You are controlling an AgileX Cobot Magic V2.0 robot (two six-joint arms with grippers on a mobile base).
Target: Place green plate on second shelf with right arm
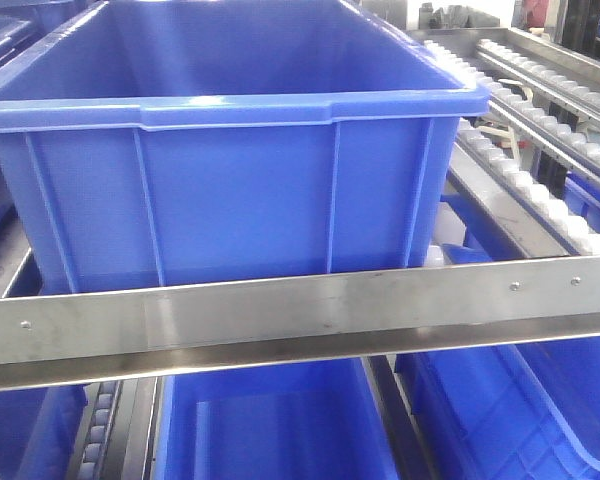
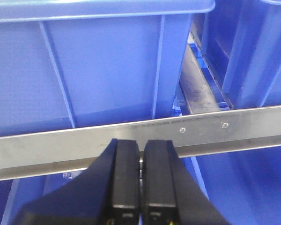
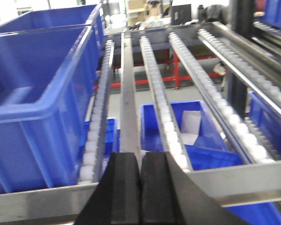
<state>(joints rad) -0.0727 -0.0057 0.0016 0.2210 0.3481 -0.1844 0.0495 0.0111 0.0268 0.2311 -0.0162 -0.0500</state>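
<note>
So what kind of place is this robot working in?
It looks like a warehouse or factory storage area. There are big blue plastic bins, sloped racks of white rollers for sliding bins along, and steel shelf rails. More shelving and clutter sit behind.

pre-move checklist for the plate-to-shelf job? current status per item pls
1. Green plate located: not ok, it shows in none of the three views.
2. Right gripper holding it: not ok, fingers together with nothing between them.
3. Left gripper out of the way: cannot tell; shut, empty, close to the steel rail.
4. Second shelf identified: cannot tell; only roller tracks and rails show.
5. Free landing spot: cannot tell; a large blue bin fills the front view.
</note>
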